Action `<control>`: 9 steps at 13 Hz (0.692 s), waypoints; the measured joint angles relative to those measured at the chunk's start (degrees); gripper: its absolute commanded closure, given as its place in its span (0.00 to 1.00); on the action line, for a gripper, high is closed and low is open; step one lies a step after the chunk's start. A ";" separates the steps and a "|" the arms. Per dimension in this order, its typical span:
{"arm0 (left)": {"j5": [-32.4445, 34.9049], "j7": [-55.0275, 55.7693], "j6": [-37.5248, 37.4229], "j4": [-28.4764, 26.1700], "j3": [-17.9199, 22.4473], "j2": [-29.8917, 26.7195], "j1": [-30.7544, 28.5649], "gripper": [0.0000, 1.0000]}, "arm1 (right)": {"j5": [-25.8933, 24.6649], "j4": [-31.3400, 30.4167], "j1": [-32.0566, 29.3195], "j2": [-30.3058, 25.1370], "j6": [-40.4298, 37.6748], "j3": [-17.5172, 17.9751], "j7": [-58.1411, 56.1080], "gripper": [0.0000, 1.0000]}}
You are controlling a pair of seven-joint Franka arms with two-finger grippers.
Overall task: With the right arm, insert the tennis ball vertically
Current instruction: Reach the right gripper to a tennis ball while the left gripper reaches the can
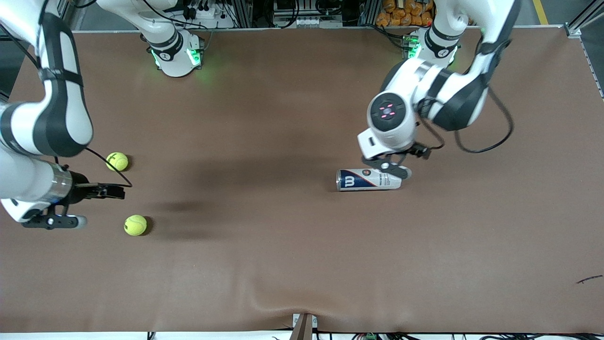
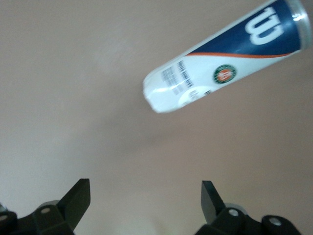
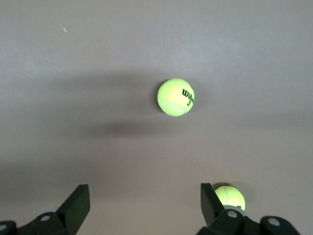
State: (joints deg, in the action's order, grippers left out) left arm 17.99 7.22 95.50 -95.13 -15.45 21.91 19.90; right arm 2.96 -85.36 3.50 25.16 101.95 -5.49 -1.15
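Scene: brown table [image 1: 302,264], two white arms, two tennis balls, one ball can.
Can [image 1: 369,180]: lying on its side toward the left arm's end of the table; landmark for the rest.
Left gripper [image 1: 388,166]: high above the table, off to one side of the can, fingers spread wide, holding nothing.
Right gripper [image 1: 111,191]: well apart from the can, at the right arm's end, fingers wide apart, empty.
Balls: one [image 1: 117,161] farther from the camera than the other [image 1: 135,225]; the gripper hangs between them.
Risk: the can lies flat, so vertical insertion likely fails unless it is stood up; a nudged ball could roll.
Hidden: the can's open end cannot be confirmed; the right arm is cut off by the frame edge.
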 measured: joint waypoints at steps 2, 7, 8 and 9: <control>2.28 -7.16 3.77 0.03 -1.10 2.66 0.25 0.00 | 0.00 -0.09 -0.60 3.06 0.07 -0.19 -0.59 0.00; 5.16 -26.59 9.84 0.16 -1.27 7.11 0.71 0.00 | -0.09 -0.03 -0.90 9.61 10.60 -0.18 -19.49 0.00; 5.99 -29.42 10.41 0.17 -1.27 7.87 0.71 0.00 | -0.10 -0.03 -0.86 10.13 12.57 -0.16 -25.72 0.00; 7.12 -31.59 10.80 0.19 -1.27 8.58 0.71 0.00 | -0.10 -0.02 -0.82 10.67 14.71 -0.14 -31.39 0.00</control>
State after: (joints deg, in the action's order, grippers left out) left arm 25.11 -24.36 106.30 -94.94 -16.72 30.49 20.62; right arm 2.86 -85.38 2.68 35.83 116.66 -5.64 -32.54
